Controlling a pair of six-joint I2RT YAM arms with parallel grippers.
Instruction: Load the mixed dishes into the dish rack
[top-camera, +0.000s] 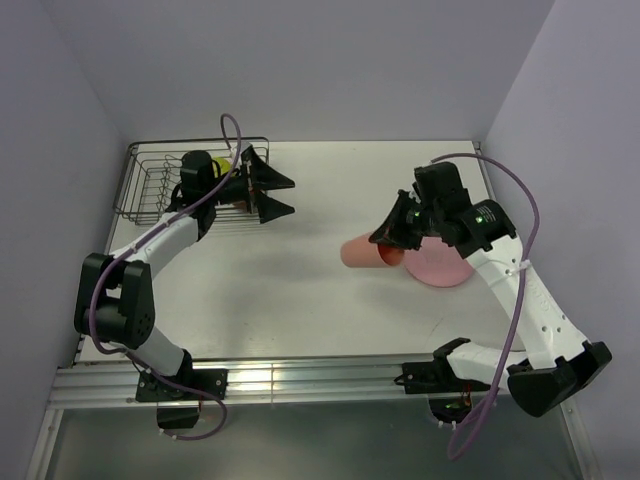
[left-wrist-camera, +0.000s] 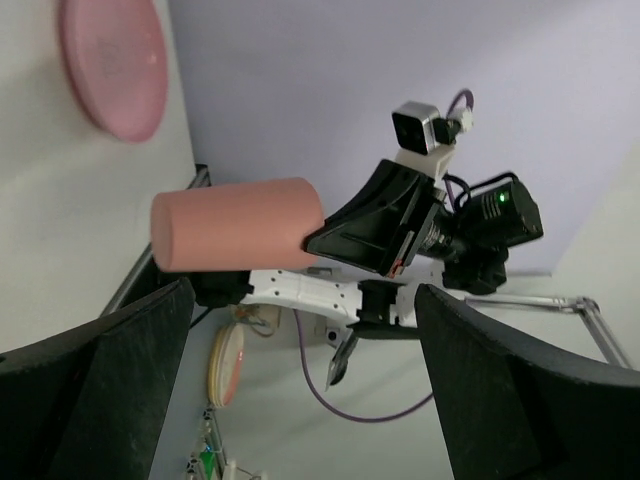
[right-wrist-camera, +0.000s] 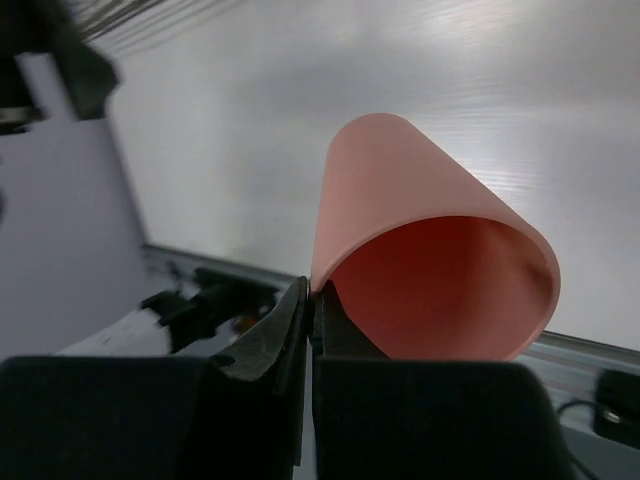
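My right gripper (top-camera: 392, 240) is shut on the rim of the salmon-pink cup (top-camera: 362, 252), one finger inside the mouth and one outside. The cup (right-wrist-camera: 400, 190) is held on its side, its base pointing left, just left of the large flat pink plate (top-camera: 440, 268) lying on the table. The dark wire dish rack (top-camera: 160, 185) stands at the far left, with the lime-green bowl (top-camera: 222, 160) partly showing behind my left arm. My left gripper (top-camera: 275, 195) hangs open at the rack's right end with nothing in it, facing the cup (left-wrist-camera: 235, 222) and the plate (left-wrist-camera: 112, 65).
Lilac walls close the table in at the back and on both sides. The right arm's purple cable (top-camera: 528, 215) loops above the plate. White table (top-camera: 300, 290) stretches between the rack and the cup.
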